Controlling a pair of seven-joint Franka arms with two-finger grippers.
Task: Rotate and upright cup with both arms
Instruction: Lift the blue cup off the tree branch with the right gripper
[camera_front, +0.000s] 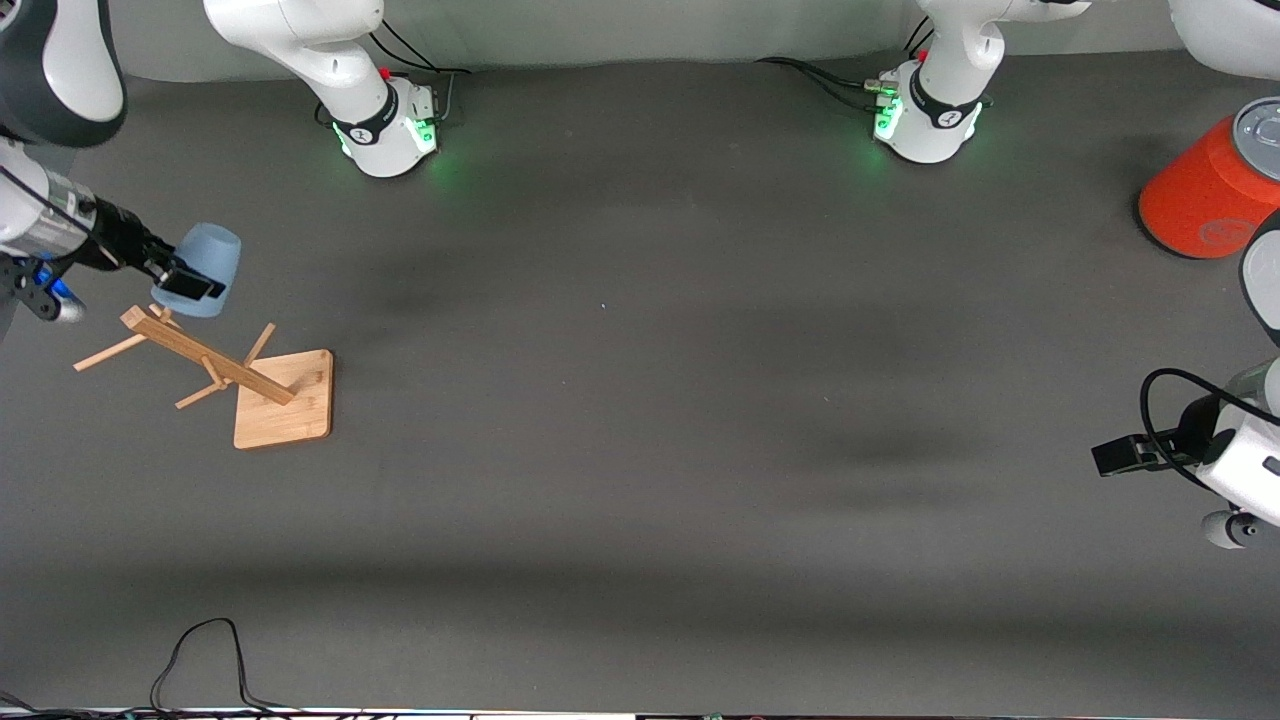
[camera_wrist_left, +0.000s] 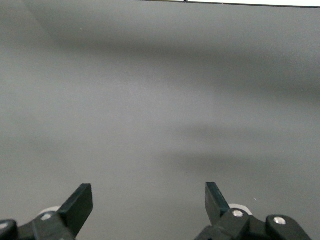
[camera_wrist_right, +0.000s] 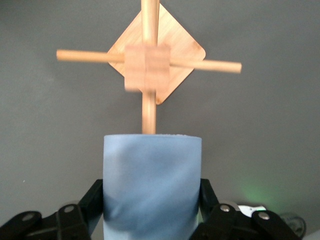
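Observation:
My right gripper (camera_front: 185, 283) is shut on the pale blue cup (camera_front: 205, 255) and holds it tilted in the air, just over the top pegs of the wooden rack (camera_front: 200, 355) at the right arm's end of the table. In the right wrist view the cup (camera_wrist_right: 152, 185) sits between the black fingers (camera_wrist_right: 92, 200), with the rack's crossed pegs (camera_wrist_right: 147, 65) and square base past it. One peg ends at the cup's rim. My left gripper (camera_front: 1115, 455) is open and empty over bare table at the left arm's end; its fingertips (camera_wrist_left: 80, 202) stand wide apart.
A large orange-red cylinder with a grey top (camera_front: 1205, 195) stands at the left arm's end, near the bases. The rack's square wooden base (camera_front: 285, 400) rests on the dark mat. A black cable (camera_front: 200, 660) loops at the table's front edge.

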